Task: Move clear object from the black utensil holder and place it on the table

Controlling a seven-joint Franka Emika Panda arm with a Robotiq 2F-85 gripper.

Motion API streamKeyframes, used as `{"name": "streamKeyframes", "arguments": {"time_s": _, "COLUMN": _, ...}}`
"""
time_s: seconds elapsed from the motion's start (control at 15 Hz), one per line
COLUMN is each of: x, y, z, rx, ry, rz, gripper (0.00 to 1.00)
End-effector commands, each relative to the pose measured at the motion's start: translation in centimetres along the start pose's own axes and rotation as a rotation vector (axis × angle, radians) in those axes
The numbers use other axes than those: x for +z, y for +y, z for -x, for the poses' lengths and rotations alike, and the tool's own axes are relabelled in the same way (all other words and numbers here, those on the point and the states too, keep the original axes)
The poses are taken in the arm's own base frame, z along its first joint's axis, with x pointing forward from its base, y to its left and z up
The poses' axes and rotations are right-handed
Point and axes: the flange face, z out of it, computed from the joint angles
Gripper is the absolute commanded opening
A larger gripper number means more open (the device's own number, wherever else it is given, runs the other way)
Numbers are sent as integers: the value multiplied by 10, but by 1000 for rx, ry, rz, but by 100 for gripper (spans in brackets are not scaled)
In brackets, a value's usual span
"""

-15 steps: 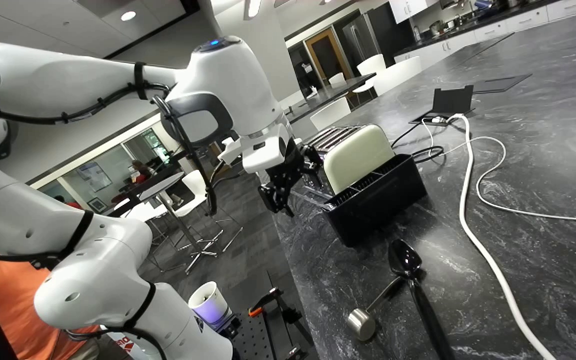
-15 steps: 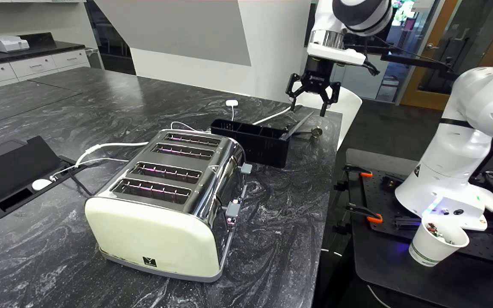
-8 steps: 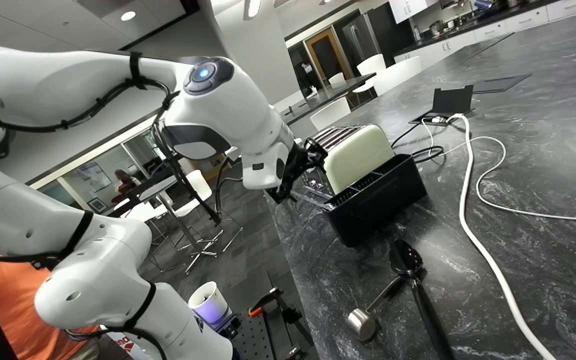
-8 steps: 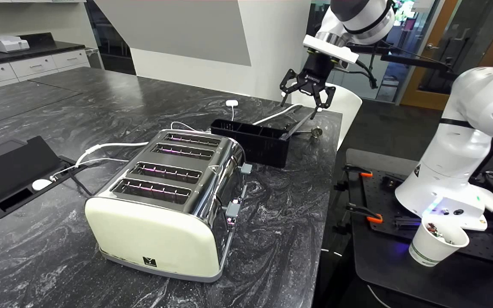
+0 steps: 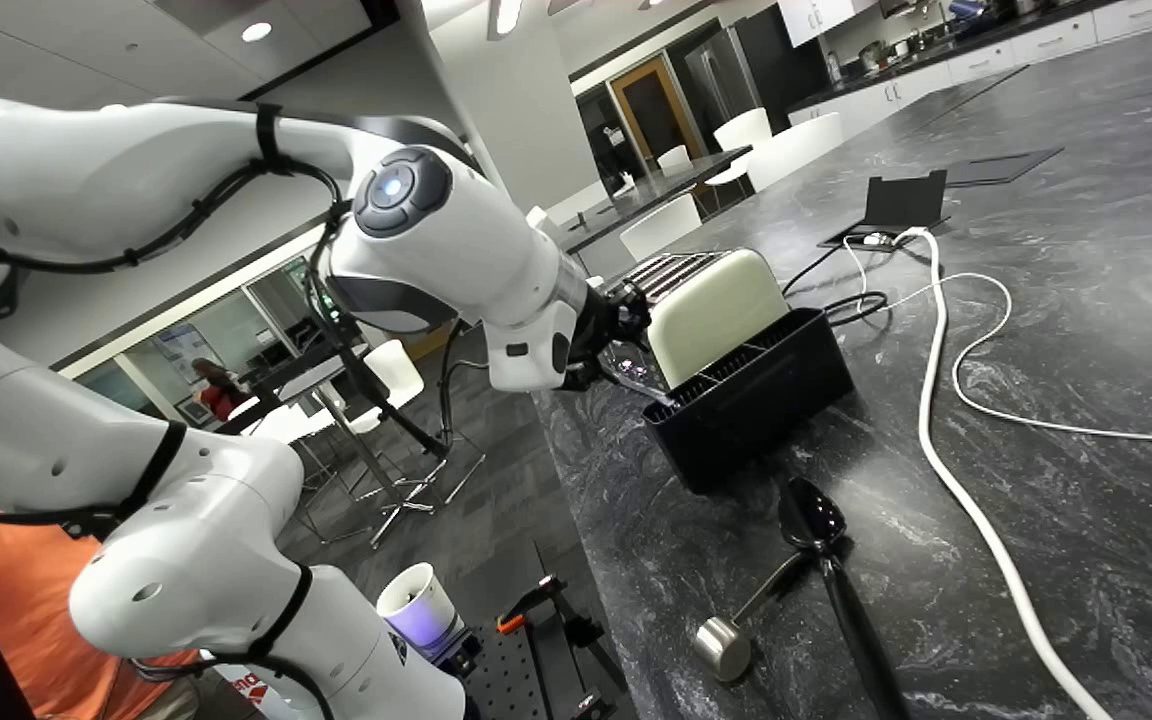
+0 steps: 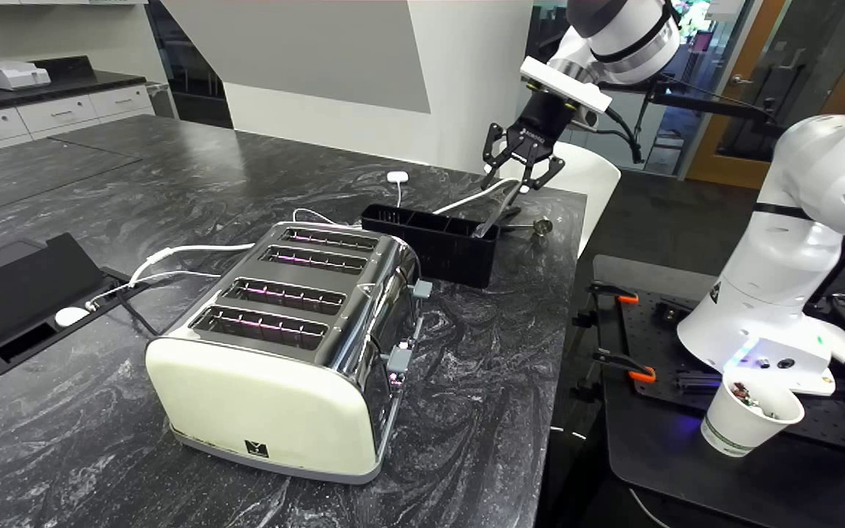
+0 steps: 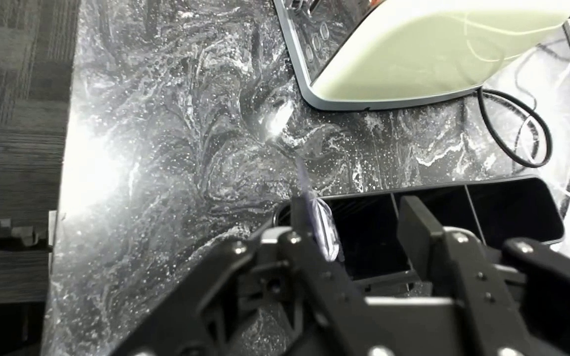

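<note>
While poised at a slant above the black utensil holder, is closing the Robotiq gripper, now about half open, with nothing clamped. Has yet to grasp the clear utensil, leaning out of the end compartment nearest the edge of the table, close beside 1 fingertip; cannot tell whether touching. Could knock it askew or pinch only a sliver by closing off-centre, owing to transparency and glare. By pulling sideways rather than along the lean, could drag the holder; by swinging wide, could clip the cream 4-slot toaster nearby.
</note>
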Motion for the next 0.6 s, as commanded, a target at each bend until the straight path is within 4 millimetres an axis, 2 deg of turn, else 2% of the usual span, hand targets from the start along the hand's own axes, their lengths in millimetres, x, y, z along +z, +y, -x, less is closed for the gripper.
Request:
{"name": "streamKeyframes", "arguments": {"time_s": 0.0, "x": -2, "y": 4, "z": 8, "rx": -26, "ry": 5, "rz": -41, "gripper": 20}}
{"name": "streamKeyframes", "arguments": {"time_s": 0.07, "x": -2, "y": 4, "z": 10, "rx": -33, "ry": 5, "rz": -41, "gripper": 12}}
{"name": "streamKeyframes", "arguments": {"time_s": 0.2, "x": -2, "y": 3, "z": 16, "rx": -47, "ry": 5, "rz": -40, "gripper": 0}}
{"name": "streamKeyframes", "arguments": {"time_s": 0.53, "x": -15, "y": 3, "z": 44, "rx": -124, "ry": 3, "rz": -34, "gripper": 1}}
